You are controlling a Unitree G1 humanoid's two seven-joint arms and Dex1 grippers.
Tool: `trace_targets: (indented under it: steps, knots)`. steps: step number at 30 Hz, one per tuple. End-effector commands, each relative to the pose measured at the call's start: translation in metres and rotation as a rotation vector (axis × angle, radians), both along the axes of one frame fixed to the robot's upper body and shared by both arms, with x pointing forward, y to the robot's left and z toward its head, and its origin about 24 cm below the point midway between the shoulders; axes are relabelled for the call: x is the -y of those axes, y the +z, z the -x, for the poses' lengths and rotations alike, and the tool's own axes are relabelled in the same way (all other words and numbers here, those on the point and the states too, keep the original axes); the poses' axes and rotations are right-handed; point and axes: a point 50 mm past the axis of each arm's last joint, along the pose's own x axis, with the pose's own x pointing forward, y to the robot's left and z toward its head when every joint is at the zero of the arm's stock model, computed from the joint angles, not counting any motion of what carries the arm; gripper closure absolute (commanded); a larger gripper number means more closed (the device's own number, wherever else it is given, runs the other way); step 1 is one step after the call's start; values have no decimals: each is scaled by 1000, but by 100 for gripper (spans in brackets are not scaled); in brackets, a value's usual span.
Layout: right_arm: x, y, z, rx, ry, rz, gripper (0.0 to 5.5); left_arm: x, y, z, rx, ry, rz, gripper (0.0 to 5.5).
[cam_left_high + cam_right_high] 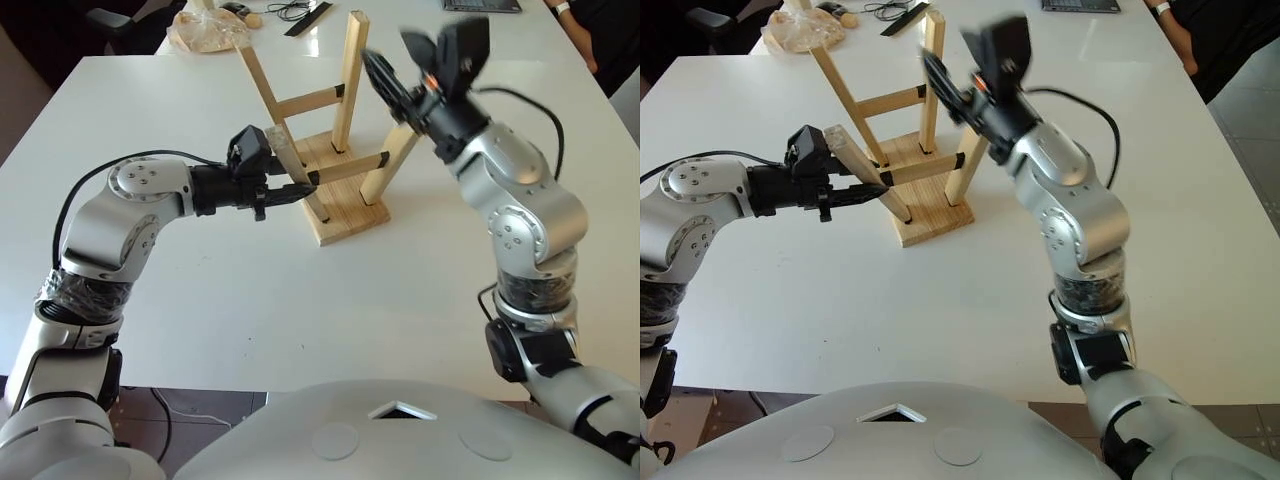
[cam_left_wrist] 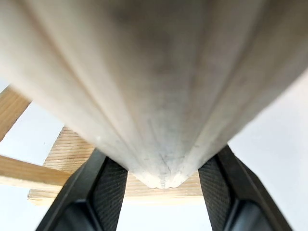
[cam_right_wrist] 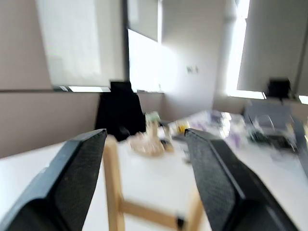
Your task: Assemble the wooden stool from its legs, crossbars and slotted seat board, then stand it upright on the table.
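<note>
Stool [image 1: 345, 175] stands upside down, seat board [image 1: 350, 218] flat on the table [image 1: 300, 310], as the left gripper [image 1: 300, 190] pinches a near leg [image 1: 282, 148] and the right gripper [image 1: 415, 70] hovers above, fingers spread; turning it upright likely needs a second grip.

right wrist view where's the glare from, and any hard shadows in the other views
Right wrist view: glare from bright windows behind the open right gripper. Left eye view: even light, only soft shadows on the table. Left wrist view: the stool leg held by the left gripper sits close to the lens, its near face shaded.
</note>
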Motion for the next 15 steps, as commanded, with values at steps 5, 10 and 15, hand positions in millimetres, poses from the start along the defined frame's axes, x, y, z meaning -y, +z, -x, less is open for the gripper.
trace_targets:
  steps: [5,10,15]
  knots:
    - [-2,4,2,156,-75,60,250,0,-38,15,-222,-12,-75,347]
    - [-20,-50,9,-60,-12,126,250,0,-37,15,-220,-2,-69,347]
    - [-18,-131,10,-230,-70,325,250,0,-31,17,-214,-2,-59,347]
